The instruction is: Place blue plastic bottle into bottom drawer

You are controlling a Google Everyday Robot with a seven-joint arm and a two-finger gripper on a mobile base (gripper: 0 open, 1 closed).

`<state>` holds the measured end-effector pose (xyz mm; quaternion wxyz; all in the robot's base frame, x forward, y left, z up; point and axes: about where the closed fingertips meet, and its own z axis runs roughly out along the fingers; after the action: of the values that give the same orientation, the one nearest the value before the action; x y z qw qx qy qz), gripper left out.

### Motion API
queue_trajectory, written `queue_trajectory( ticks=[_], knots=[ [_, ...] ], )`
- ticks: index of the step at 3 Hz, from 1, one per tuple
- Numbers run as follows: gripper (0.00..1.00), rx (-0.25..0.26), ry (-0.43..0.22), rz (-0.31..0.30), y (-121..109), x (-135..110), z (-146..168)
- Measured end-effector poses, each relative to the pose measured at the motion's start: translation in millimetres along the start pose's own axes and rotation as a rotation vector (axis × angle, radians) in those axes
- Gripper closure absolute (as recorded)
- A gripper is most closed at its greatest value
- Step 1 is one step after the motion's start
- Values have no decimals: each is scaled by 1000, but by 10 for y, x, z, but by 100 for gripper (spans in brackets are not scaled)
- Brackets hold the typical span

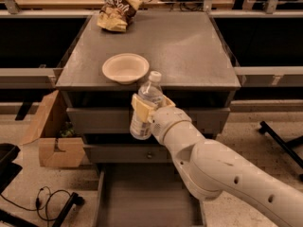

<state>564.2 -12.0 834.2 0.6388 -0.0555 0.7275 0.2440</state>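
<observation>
The blue plastic bottle [146, 107] is clear, with a white cap and a pale label. It is held upright in front of the cabinet's upper drawer fronts. My gripper [147, 109] is shut on the bottle around its middle, its yellowish fingers [140, 106] wrapped on the label. The white arm comes in from the lower right. The bottom drawer [147, 193] is pulled out below the bottle, showing a plain grey floor, partly hidden by my arm.
A white bowl [125, 67] sits at the cabinet top's [189, 51] front left. A crumpled chip bag [116, 13] lies at the back left. An open cardboard box [49, 136] stands left of the cabinet. Black cables [47, 202] lie on the floor.
</observation>
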Motion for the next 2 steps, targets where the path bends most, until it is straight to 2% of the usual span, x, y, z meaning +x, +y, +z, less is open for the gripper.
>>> queue_trajectory(
  ticks=[1,2],
  knots=[
    [100,-22,34,-43,-69,103,82],
    [100,-18,78,-114,-608,218,128]
  ],
)
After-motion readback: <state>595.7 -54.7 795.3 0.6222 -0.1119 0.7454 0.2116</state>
